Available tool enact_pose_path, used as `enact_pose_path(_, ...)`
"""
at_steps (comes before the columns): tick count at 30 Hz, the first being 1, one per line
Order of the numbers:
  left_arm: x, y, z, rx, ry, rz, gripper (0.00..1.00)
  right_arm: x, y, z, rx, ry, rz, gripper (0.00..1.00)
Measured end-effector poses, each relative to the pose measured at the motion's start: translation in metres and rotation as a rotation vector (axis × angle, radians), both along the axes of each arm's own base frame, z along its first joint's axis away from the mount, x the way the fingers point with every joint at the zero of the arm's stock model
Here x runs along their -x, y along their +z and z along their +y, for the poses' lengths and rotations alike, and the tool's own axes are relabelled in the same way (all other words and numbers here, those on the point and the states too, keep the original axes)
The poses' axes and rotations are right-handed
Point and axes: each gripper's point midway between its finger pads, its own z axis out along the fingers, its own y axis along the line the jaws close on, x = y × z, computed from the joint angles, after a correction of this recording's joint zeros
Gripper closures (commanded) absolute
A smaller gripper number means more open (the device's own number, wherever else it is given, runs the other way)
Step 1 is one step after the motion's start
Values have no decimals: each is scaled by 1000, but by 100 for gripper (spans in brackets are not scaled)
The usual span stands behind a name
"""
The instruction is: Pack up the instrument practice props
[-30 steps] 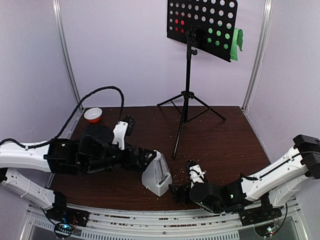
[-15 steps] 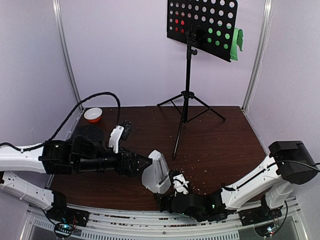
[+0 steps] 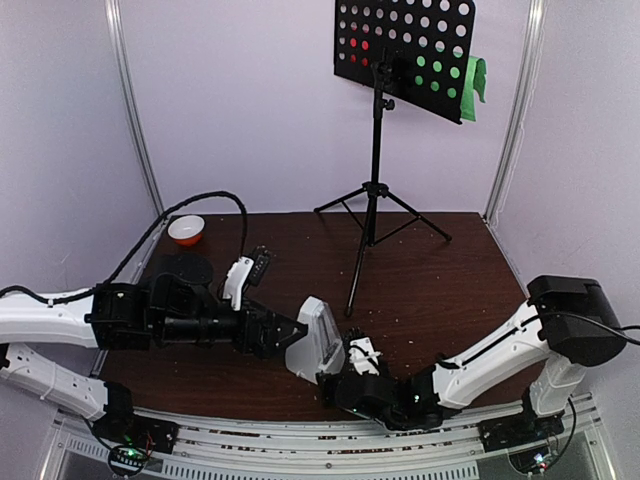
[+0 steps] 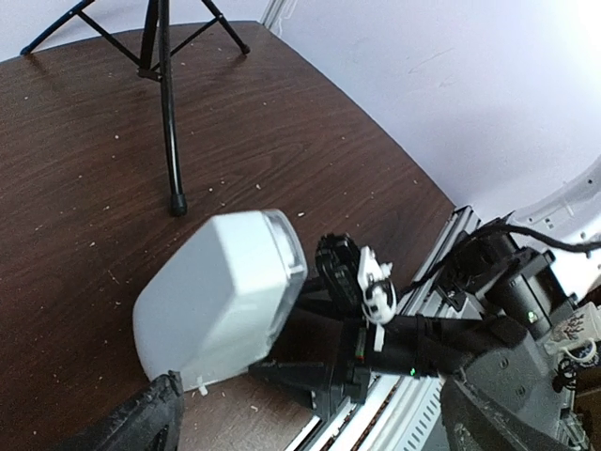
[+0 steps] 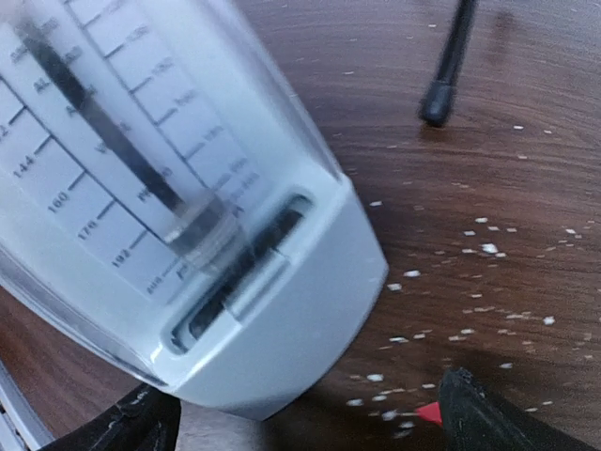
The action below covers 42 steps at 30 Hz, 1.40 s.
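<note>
At the near edge of the table [image 3: 460,270], 6 o'clock in the top view:

1. White pyramid metronome [image 3: 316,345]. It leans rather than sitting square on its base and lies between the two grippers. The clear cover [image 5: 113,141] faces the right wrist camera. The pendulum rod [image 5: 103,132] and scale marks 144 to 192 can be read behind it.
2. Right gripper [image 5: 310,421]. It is at the metronome's 5 o'clock, low over the wood. Its fingers [image 5: 484,418] are spread wide and clasp nothing. The metronome's base is just ahead of them; contact cannot be told.
3. Left gripper [image 4: 315,425]. It is at the metronome's 9 o'clock, its arm reaching in from the left. Its fingers [image 4: 141,427] are parted wide with nothing clamped. The tip looks to meet the metronome's flank, but contact is not certain.
4. Pale crumbs [image 5: 488,249]. They are scattered on the wood at the metronome's 3 o'clock.

Mid-table, 12 to 1 o'clock from the metronome:

5. Black tripod music stand [image 3: 377,150]. It is upright and well apart from both grippers. One rubber foot [image 5: 435,105] is nearest.

Far left, 10 o'clock:

6. Orange-and-white bowl [image 3: 186,230]. A black cable [image 3: 205,185] arcs just beside it.

High at 1 o'clock:

7. Perforated desk [image 3: 405,42]. The red page [image 3: 358,45] shows through the left holes. The green page [image 3: 478,80] shows through the right holes and juts past the right edge.
</note>
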Motion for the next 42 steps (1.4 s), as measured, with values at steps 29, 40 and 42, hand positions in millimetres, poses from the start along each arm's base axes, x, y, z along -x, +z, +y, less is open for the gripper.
enact_pose_path(29,-59,-38,-63,-219,-412,-316,22,-20,46,-91,-273,-14,6,2)
enact_pose_path(40,-69,-50,-74,-215,-528,-332,56,-9,41,-75,-217,63,-5,2)
enact_pose_path(42,-72,-50,-76,-202,-545,-323,60,-7,39,-67,-195,80,-10,2)
